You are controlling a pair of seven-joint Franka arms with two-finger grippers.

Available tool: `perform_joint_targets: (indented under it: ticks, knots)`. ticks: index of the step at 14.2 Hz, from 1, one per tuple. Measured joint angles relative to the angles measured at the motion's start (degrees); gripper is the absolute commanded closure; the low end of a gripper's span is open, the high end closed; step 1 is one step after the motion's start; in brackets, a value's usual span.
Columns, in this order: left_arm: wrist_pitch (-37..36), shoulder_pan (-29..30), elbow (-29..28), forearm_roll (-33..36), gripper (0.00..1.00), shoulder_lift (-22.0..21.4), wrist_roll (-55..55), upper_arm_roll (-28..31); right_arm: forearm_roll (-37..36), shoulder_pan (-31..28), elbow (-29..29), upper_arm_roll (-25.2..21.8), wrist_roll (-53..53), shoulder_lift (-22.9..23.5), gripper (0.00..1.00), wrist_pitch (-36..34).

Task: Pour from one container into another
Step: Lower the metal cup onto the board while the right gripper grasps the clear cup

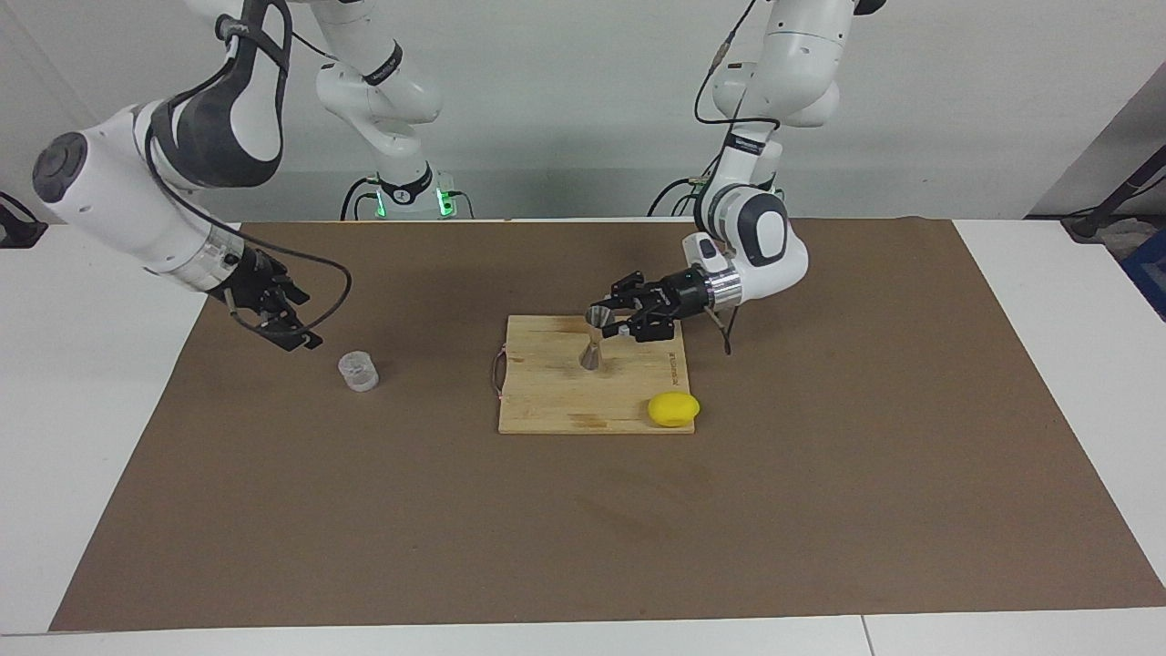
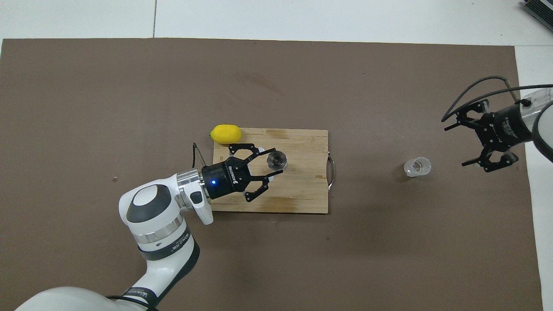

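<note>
Saw left end effector (image 1: pixel 608 321) clamped on jigger (image 1: pixel 593 339), upper cone pinched, base in the air above bamboo cutting board (image 1: pixel 593 374), near lemon (image 1: pixel 673 409). Judged jigger stiff, light, slick metal, top-heavy; narrow waist looked safest hold. Clear plastic cup (image 1: pixel 358 371) stood on brown mat (image 1: pixel 583 528) toward right arm's end of counter, apart from board. Judged cup feather-light, thin-walled, crushable; would take it mid-wall, gently. Right end effector (image 1: pixel 273 317) hung just beside cup, fingers spread, nothing held.
</note>
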Motion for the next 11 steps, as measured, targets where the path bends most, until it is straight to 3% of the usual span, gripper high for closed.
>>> perform_joint_targets:
  ticks: [4, 11]
  knots:
    - [5.89, -5.88, 0.19, -7.06, 1.0, 0.29, 0.0, 0.07, 5.72, -2.86, -6.77, -0.1, 1.55, 2.13, 0.06, 6.55]
    - [6.72, -6.53, 0.42, -12.75, 1.0, 2.73, 1.96, 0.15, 13.6, -8.27, -10.84, -0.14, -4.5, 8.08, 0.06, 8.75]
